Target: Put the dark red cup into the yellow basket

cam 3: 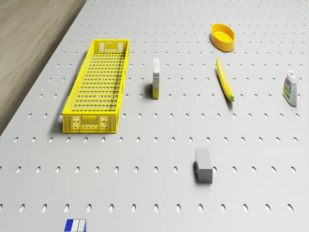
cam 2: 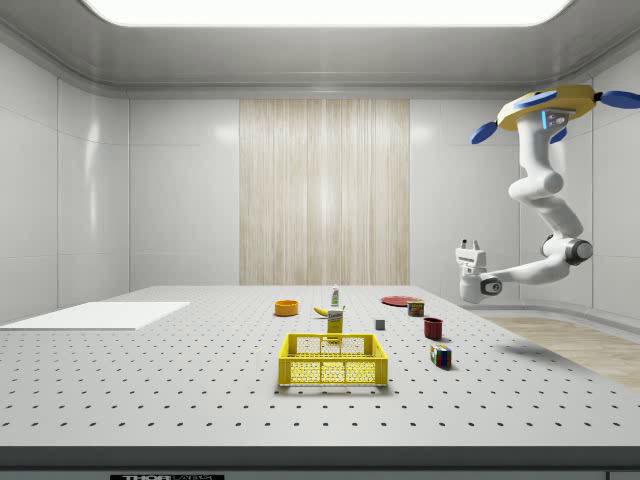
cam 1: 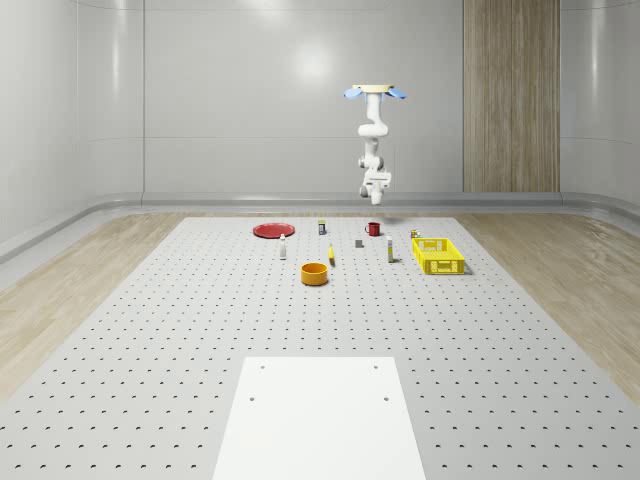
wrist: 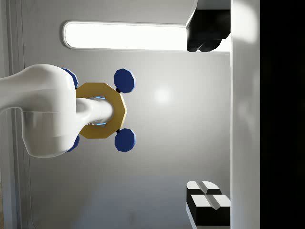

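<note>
- The drone [cam 2: 548,108], a yellow plate with blue rotors, is hovering high in the air near the far edge of the perforated grey table [cam 1: 200,330], above and just behind the dark red cup [cam 1: 373,229].
- The glossy white jointed arm [cam 2: 545,195] is hanging down and bending, so the gripper [cam 2: 468,246] is pointing upward, well above the table and holding nothing.
- In the wrist view the dark-padded fingers [wrist: 207,202] are sitting wide apart at opposite edges, jaws spread.
- The dark red cup, a small round mug with a handle, is standing upright near the table's far edge, between the red plate [cam 1: 272,230] and the yellow basket [cam 1: 438,255], apart from both.
- The yellow basket is a long rectangular lattice crate, open-topped, sitting toward the whole-scene view's right with bare table around it.
- Near it are lying a small upright carton [cam 3: 156,78], a banana [cam 3: 224,80], an orange round bowl [cam 3: 222,37], a grey block [cam 3: 203,165], a white bottle [cam 3: 289,87] and a coloured cube [cam 2: 440,355].
- A smooth white sheet [cam 1: 318,418] is covering the near end of the table.
</note>
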Controlling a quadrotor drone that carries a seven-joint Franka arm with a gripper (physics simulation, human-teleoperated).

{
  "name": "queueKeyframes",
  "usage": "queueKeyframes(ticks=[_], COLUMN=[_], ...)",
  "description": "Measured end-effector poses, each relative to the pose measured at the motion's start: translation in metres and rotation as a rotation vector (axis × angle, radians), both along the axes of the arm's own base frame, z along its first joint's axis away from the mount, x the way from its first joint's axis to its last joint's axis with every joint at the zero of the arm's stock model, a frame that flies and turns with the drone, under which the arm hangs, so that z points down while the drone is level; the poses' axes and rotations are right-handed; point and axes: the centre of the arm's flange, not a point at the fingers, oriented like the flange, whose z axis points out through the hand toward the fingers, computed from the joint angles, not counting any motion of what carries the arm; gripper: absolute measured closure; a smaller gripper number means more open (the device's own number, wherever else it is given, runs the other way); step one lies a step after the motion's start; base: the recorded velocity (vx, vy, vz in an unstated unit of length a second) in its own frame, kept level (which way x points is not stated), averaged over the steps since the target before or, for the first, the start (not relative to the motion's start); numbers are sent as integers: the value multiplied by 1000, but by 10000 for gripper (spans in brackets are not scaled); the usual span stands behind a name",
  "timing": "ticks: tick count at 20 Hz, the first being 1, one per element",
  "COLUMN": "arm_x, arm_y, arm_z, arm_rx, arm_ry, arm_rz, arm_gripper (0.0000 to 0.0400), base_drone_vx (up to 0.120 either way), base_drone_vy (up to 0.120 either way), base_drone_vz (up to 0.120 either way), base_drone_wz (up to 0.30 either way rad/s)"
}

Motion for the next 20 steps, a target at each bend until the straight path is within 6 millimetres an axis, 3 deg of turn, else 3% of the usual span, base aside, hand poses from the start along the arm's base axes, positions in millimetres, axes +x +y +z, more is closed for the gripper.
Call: queueKeyframes(ticks=[2,9,12,16,20], arm_x=[0,-1,-1,0,1], arm_y=[2,17,30,58,88], arm_z=[0,-2,-6,-23,-67], arm_rx=[-19,-168,-309,-634,-1178], arm_ry=[-2,-7,-9,-10,-10], arm_rz=[0,-5,-8,-17,-33], arm_gripper=[0,0,0,0,0], base_drone_vx=[100,0,0,0,0], base_drone_vy=[-100,0,0,0,0], base_drone_vz=[0,0,-93,-100,-120], base_drone_wz=[0,0,0,0,0])
